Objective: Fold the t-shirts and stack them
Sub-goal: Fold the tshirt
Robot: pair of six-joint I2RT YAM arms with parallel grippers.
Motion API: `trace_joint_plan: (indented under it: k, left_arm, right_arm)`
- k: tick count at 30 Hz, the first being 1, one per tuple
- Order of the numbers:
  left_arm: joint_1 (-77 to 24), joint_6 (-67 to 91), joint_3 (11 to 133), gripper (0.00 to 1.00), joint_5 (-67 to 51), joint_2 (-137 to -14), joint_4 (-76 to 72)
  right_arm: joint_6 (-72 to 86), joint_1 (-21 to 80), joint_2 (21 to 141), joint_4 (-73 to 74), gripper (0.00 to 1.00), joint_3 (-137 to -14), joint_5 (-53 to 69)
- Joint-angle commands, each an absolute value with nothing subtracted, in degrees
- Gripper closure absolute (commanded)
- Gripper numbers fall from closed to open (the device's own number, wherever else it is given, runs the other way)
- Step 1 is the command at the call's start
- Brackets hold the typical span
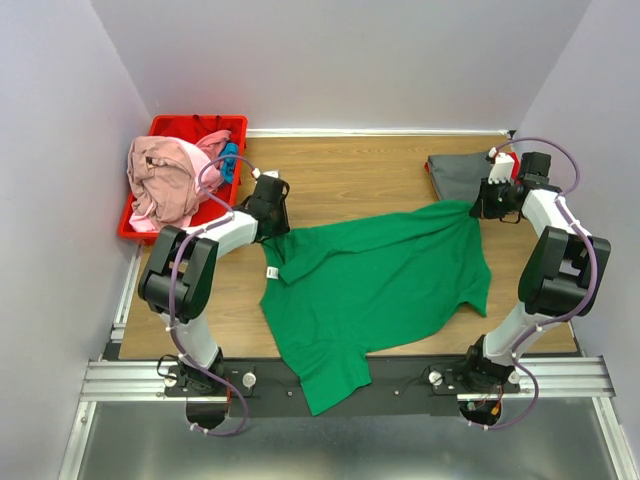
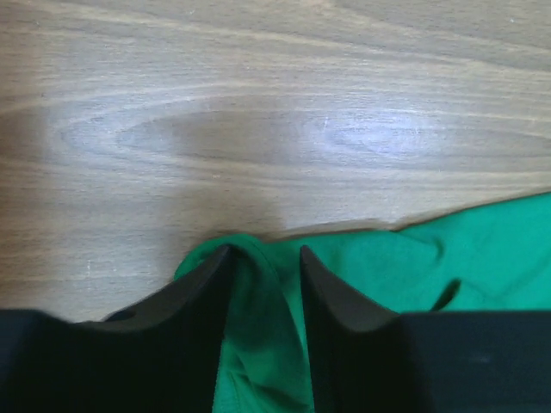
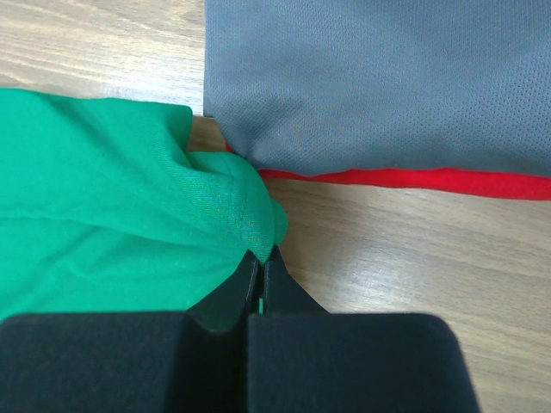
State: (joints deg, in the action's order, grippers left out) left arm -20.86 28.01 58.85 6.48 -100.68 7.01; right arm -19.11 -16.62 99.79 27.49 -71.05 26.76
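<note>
The bright green t-shirt (image 1: 380,280) lies spread and crumpled across the middle of the table, its white label (image 1: 271,272) at the left. My left gripper (image 1: 270,212) is at its back-left corner. In the left wrist view the jaws (image 2: 264,249) stand apart with a fold of green cloth (image 2: 258,344) between them. My right gripper (image 1: 487,205) is shut on the shirt's back-right corner (image 3: 250,215), pinched tight at the tips (image 3: 261,252). The folded dark grey t-shirt (image 1: 458,175) lies just beyond it (image 3: 379,77). Pink (image 1: 165,180) and blue (image 1: 230,160) shirts sit in the bin.
The red plastic bin (image 1: 200,125) stands at the back left, heaped with cloth. A thin red edge (image 3: 405,178) shows under the grey shirt. Bare wooden table (image 1: 350,170) lies between the two grippers at the back. The green shirt's lower part hangs over the near edge (image 1: 330,385).
</note>
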Motion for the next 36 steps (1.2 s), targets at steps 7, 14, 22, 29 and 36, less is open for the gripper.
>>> trace_joint_plan:
  k: [7,14,22,29,36]
  left_arm:
    - [-22.76,27.24,61.79,0.88,18.01,-98.62,13.27]
    - [-21.10,30.31,58.20,0.94,17.50,-94.40,12.22]
    - [-15.92,35.42,49.67,1.00,8.37,-87.28,5.02]
    - [-14.06,35.77,48.69,1.00,3.16,-87.63,2.20]
    - [-13.10,33.40,52.73,0.82,3.07,-90.44,3.77]
  right_arm:
    - [-19.60,-17.31,100.55,26.10,1.00,-70.14,28.39]
    - [-19.60,-17.93,100.28,26.10,1.00,-70.05,27.42]
    - [-19.51,-18.72,100.20,26.10,1.00,-69.96,27.68]
    - [-19.60,-19.07,100.19,26.02,0.99,-70.05,27.95]
    - [-19.86,-19.07,100.55,26.10,1.00,-70.31,29.27]
